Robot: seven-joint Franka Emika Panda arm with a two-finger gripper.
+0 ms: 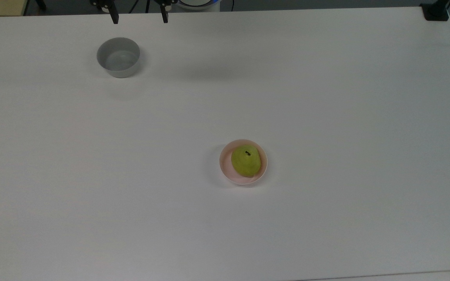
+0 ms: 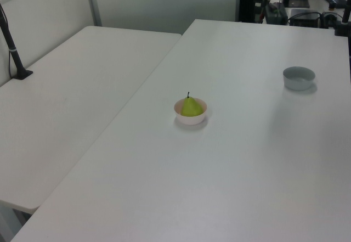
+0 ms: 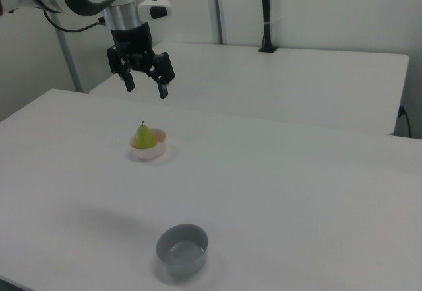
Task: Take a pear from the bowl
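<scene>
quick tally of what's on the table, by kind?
Bowls: 2, the pink bowl and the grey bowl
Pears: 1, the pear, in the pink bowl
Total: 3

In the top view we see the claw (image 1: 139, 17) cut off by the upper edge, leaving just two dark fingertips. The pear (image 1: 246, 160) hides most of the bowl's (image 1: 225, 166) inside from us, and the desk (image 1: 326, 97) runs past the picture's sides.

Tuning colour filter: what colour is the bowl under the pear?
Pale pink bowl, clearest in the top view.
</scene>
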